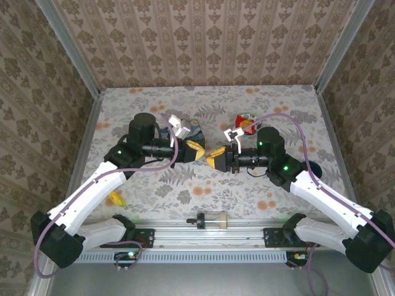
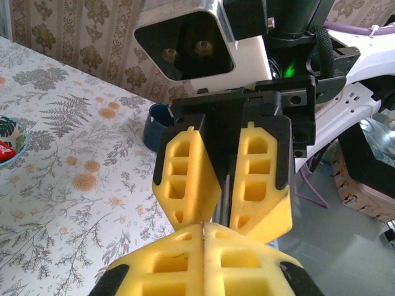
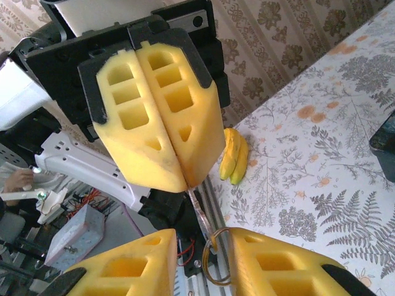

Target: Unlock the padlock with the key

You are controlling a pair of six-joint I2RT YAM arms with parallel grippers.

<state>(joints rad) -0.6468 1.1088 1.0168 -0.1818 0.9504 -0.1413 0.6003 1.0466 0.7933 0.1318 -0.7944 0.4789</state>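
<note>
The key [image 3: 200,213] is a thin metal blade with a brownish ring [image 3: 208,271] on its end, held in the air above the table's middle. My left gripper [image 1: 196,151] is shut on the blade's tip, and a sliver of the key [image 2: 202,226] shows between its yellow fingers. My right gripper [image 3: 202,239] faces it tip to tip. Its jaws stand apart, with the ring hanging between them, close against the right finger [image 3: 265,259]. The padlock is hidden.
A yellow banana [image 3: 233,157] lies near the table's front left edge. A patterned bowl [image 2: 9,140] with something red in it sits further back, and a dark blue cup [image 2: 155,123] stands to the right. The frame rail [image 1: 210,231] runs along the near edge.
</note>
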